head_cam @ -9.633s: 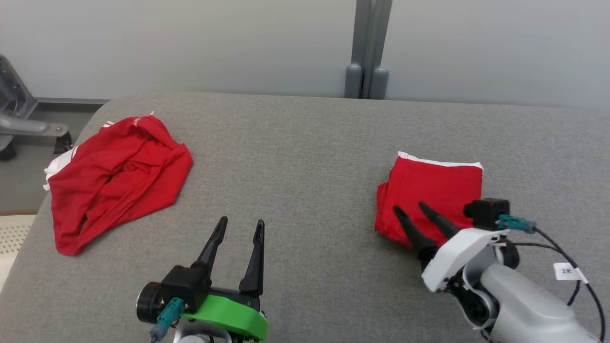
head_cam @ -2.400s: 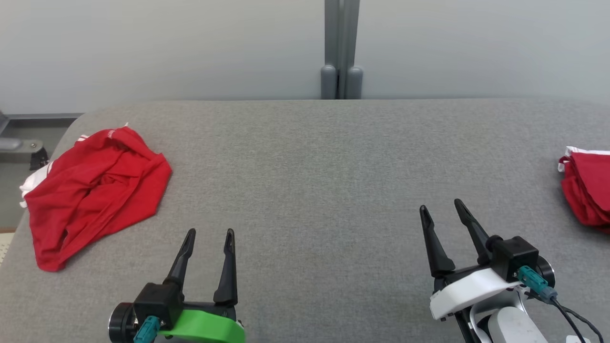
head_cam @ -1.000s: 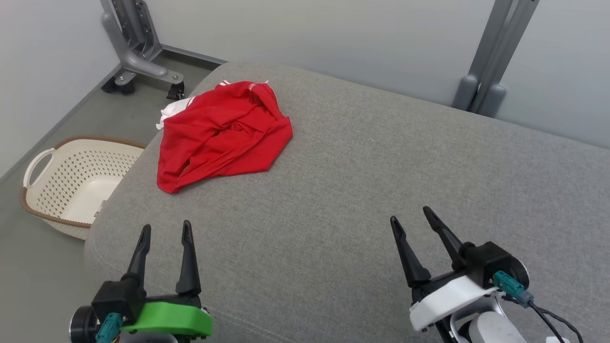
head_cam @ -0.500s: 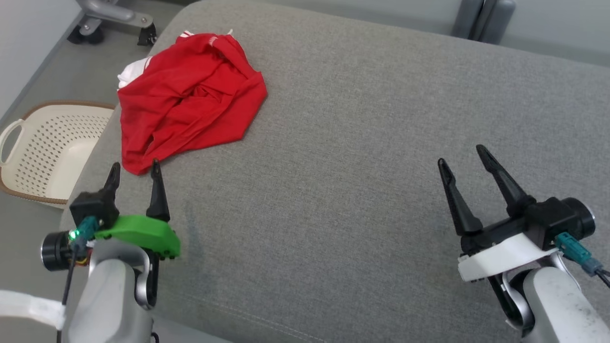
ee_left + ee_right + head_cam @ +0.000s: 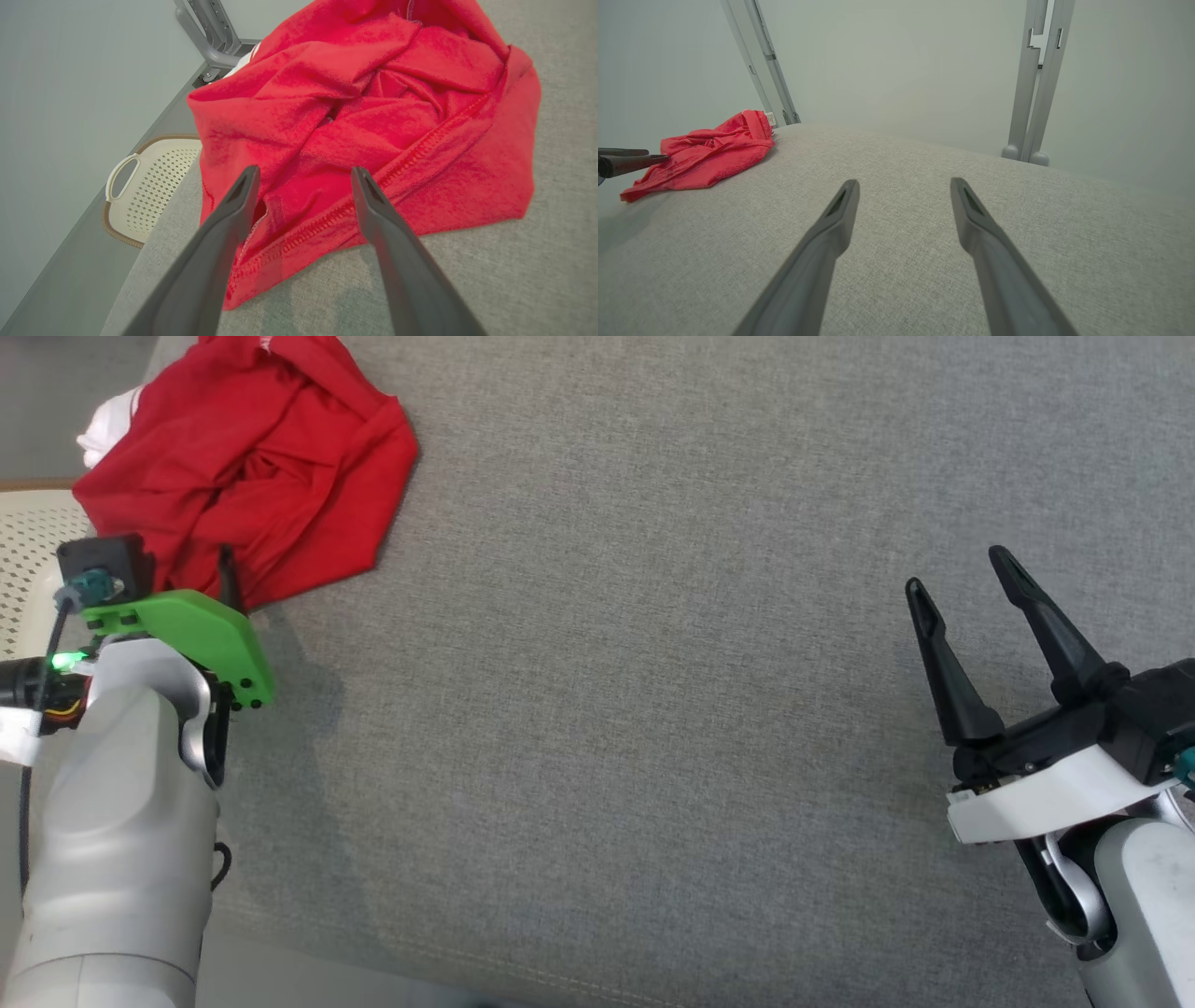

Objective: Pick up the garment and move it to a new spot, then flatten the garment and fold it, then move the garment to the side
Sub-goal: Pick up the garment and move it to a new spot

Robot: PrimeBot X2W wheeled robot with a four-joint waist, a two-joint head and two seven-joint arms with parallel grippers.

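The left claw [image 5: 304, 172] has its two fingers spread apart with nothing between them. It is poised over the near edge of the red garment [image 5: 355, 93], and a stitched hem runs across just beyond the fingertips. Whether the tips touch the cloth I cannot tell.

The garment lies in a crumpled heap by the left edge of the grey fabric-covered desk [image 5: 653, 616], with a bit of white showing at its far side. It looks like soft, light knit: limp, with no stiffness to keep a shape. It will likely hang and trail when lifted, and drag a little on the rough desk cover.

The doubled hem looks like the best place to take hold, being thicker and less likely to slip than a single layer. A pinch into the bunched middle would probably lift the heap as a lump and make flattening harder.

A pale basket [image 5: 149, 186] stands on the floor beside that desk edge.

The right claw [image 5: 956, 571] is also spread and empty, over bare desk well apart from the garment.
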